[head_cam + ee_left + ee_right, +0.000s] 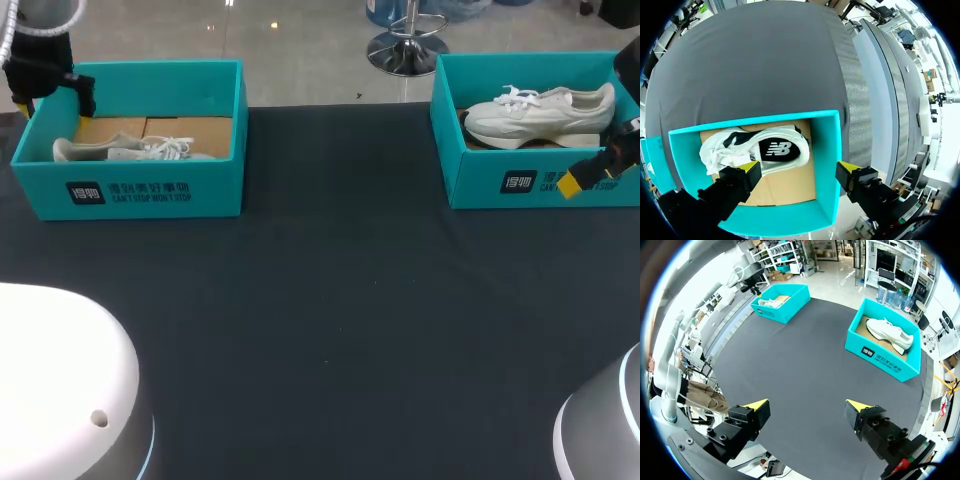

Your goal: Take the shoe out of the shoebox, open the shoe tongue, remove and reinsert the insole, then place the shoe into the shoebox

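While the shoe (120, 150) lies boxed, I reckon I am at the last step: putting it back.
The shoebox (130, 190) sits upper left, shoe inside; my left gripper (799, 169) hangs over it, spread wide and empty, and has just let the shoe go. My right gripper (807, 406) gapes empty too. The insole is visible.

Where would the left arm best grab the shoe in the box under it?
Probably across its middle, coming straight down. The shoe lies flat on its side in the teal box, so its sole edge and laced top face sideways for the open jaws, and the walls block a sideways approach.
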Robot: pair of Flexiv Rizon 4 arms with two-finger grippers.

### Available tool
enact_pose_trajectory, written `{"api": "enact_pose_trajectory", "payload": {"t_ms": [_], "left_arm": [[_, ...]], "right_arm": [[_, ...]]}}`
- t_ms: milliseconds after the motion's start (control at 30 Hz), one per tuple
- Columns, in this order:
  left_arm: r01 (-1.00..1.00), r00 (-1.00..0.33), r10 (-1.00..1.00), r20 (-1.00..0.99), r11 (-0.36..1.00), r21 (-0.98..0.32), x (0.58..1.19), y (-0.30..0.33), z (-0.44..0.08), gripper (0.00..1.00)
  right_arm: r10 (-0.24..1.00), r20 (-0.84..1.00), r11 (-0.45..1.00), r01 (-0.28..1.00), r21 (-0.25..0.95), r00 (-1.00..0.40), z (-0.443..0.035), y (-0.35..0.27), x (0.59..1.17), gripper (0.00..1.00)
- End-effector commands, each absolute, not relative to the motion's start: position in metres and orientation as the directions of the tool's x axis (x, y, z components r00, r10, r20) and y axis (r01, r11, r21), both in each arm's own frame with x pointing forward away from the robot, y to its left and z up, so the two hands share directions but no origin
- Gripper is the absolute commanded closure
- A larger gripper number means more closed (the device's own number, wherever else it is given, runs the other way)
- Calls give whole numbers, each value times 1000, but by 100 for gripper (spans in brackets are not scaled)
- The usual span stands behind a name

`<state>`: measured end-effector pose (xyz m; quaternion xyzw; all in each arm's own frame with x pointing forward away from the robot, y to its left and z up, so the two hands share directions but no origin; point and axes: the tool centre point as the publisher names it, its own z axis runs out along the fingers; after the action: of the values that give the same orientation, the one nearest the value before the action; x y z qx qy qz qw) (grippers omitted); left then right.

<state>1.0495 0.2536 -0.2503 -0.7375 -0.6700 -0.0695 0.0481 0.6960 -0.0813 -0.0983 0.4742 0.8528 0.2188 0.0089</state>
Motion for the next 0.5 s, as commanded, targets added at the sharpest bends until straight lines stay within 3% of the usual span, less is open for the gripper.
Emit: {"api": "enact_pose_trajectory", "payload": {"t_ms": [33,500], "left_arm": [[992,103,984,147,-111,54,1015,241,-198,0],[990,115,981,157,-125,60,1006,230,-189,0]], "right_arm": [[813,193,456,807,376,-549,-98,-80,699,0],[813,193,456,807,376,-549,-98,-80,699,0]]}}
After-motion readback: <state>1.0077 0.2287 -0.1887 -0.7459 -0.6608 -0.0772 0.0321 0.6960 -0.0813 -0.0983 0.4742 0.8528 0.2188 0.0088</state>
